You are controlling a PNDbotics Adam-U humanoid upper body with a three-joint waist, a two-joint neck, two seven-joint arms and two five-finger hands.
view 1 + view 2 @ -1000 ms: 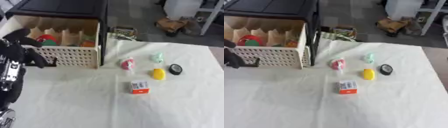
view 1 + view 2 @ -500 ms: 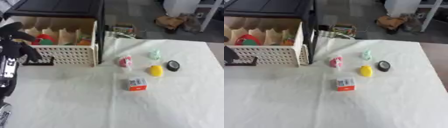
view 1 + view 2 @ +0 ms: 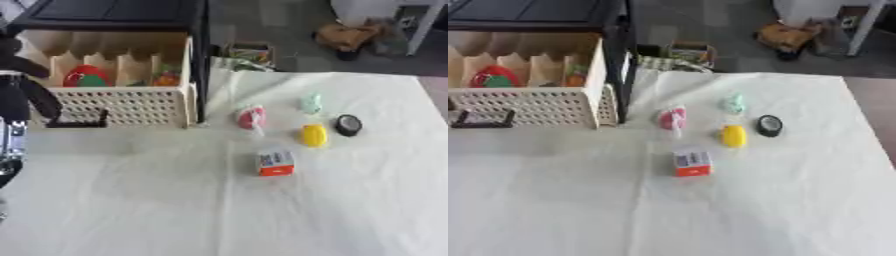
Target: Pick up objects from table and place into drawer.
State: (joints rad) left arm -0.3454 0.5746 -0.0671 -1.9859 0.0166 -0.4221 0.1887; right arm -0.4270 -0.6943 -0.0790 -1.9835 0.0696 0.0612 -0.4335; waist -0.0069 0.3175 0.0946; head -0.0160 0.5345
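Sitting pulled out at ten o'clock, the drawer [image 3: 122, 102] already holds a red and green item [image 3: 85, 77] and a small orange one [image 3: 166, 79] between its dividers, so part of the job looks done. Five things are left on the table [image 3: 262, 210]: a pink object [image 3: 251, 117], a pale green object [image 3: 311, 103], a yellow object [image 3: 313, 135], a black round object [image 3: 348, 125] at three o'clock, and a white and orange box [image 3: 276, 163] just below and right of centre. The left hand [image 3: 17, 95] is cut off at the nine o'clock edge; whether its fingers are curled I cannot tell. The right hand shows nowhere. What the small objects are is hard to make out.
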